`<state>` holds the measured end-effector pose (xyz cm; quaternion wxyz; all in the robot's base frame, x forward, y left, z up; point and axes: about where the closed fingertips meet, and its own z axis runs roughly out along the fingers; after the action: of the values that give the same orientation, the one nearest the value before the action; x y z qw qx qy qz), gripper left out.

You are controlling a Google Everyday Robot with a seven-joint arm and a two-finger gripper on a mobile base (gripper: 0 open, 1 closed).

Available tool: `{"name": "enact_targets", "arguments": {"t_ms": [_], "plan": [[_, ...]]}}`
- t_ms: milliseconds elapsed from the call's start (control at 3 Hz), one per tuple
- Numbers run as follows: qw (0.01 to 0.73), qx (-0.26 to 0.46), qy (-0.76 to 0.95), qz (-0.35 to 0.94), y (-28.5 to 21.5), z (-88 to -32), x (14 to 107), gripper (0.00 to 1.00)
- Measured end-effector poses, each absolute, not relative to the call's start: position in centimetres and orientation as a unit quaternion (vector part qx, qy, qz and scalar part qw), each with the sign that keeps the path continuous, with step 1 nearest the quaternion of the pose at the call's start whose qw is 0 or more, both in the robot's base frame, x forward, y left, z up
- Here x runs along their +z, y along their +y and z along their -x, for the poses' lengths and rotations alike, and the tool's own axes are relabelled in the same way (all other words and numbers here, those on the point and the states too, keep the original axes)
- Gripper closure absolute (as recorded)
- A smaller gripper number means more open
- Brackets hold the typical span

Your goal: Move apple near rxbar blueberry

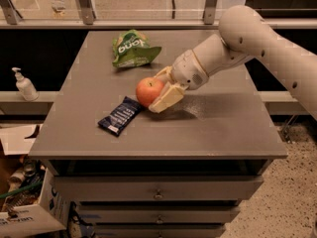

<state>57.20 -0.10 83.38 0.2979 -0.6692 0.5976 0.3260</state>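
Note:
The red-orange apple [148, 91] is against the fingers of my gripper [157, 90] on the grey table top [213, 128], near its middle. The gripper reaches in from the right and is shut beside the apple. The rxbar blueberry [120, 115], a dark navy bar with white lettering, lies flat on the table just left of and below the apple, its near end almost touching the apple's edge.
A green chip bag [132, 48] lies at the back of the table. A soap pump bottle [24, 85] stands on a ledge to the left. Cardboard boxes [25, 202] sit on the floor at lower left. Drawers are below the table top.

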Motion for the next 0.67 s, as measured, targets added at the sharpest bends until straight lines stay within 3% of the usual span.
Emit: {"name": "enact_targets", "arguments": {"t_ms": [667], "plan": [[0.28, 0.312, 0.608, 0.674, -1.45, -56.85, 81.97, 1.0]]}}
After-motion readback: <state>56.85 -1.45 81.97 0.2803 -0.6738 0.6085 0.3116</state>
